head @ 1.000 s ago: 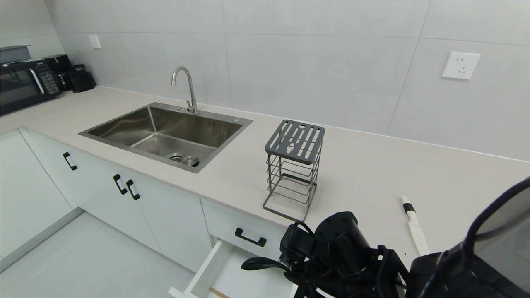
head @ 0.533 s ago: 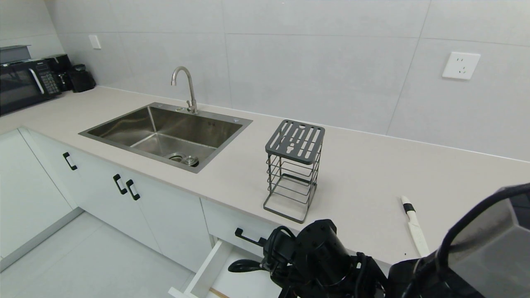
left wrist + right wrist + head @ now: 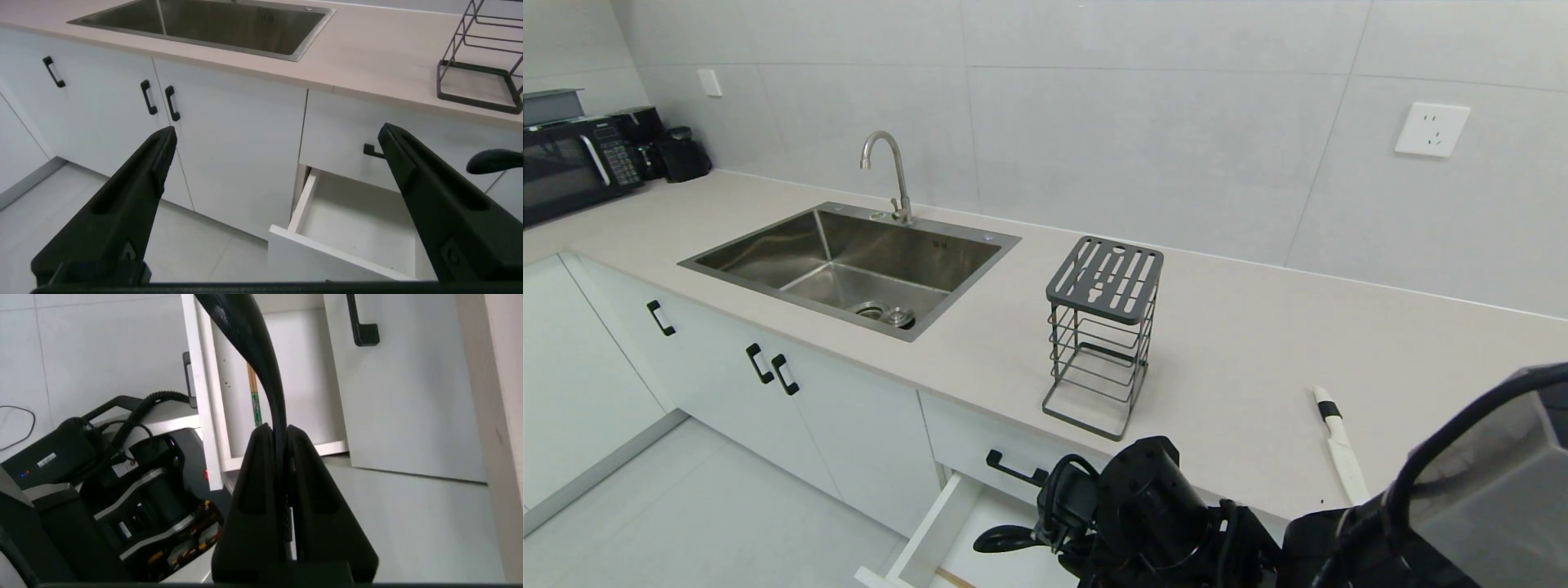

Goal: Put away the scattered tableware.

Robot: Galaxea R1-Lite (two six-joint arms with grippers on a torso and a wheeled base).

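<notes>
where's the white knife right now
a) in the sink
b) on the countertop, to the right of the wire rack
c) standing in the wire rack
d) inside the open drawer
b: the white knife lies flat on the countertop, apart from the wire rack and to its right.

The sink is brushed steel with a dull sheen; its faucet is brighter, polished metal. The wire rack is thin rod with a slotted plate on top, in matt dark grey. The countertop looks matt, pale and stone-like. The black spoon in the right pincer is smooth, glossy plastic.
</notes>
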